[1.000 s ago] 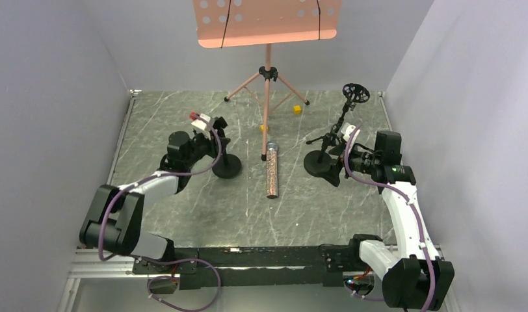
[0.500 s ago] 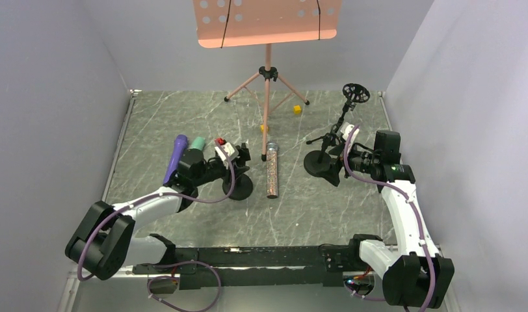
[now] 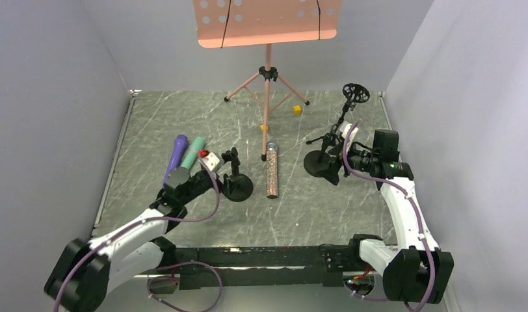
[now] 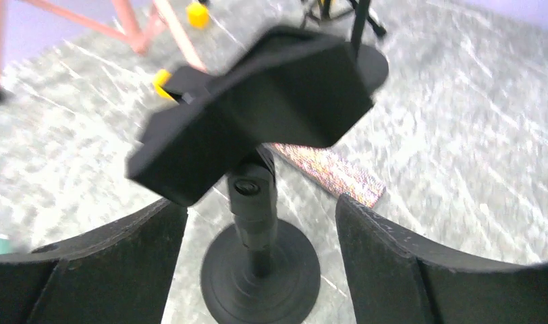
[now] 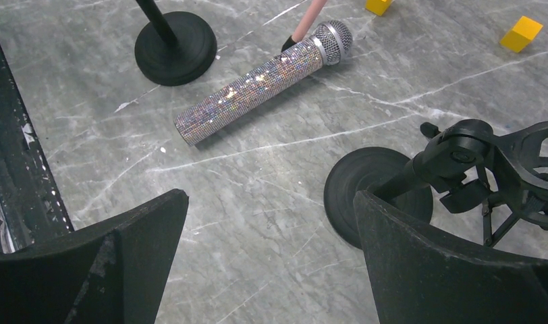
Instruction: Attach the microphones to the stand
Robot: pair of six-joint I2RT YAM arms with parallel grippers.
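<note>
Firstly the grey marbled surface (image 3: 183, 117), carrying everything. At its back edge a pink music stand (image 3: 267, 84) on three legs. Next the left pincer (image 4: 258, 209): opened wide, holds nothing, fingers on both sides of the small black stand (image 3: 238, 187) and apart from its post. Blurred clip on top of that stand, just in front of the wrist camera. Likewise the right pincer (image 5: 271, 202): opened wide and empty, hanging near the round base of the taller black stand (image 3: 318, 162) with the ring holder. Then the three microphones, all flat on the surface. The glittery microphone (image 3: 272, 172) between the two black stands, mesh head toward the back. The purple microphone (image 3: 175, 156) and mint-green microphone (image 3: 192, 151) side by side at the left, near ends hidden by the left arm. Lastly two yellow cubes (image 3: 297, 109) near the music stand's legs.
</note>
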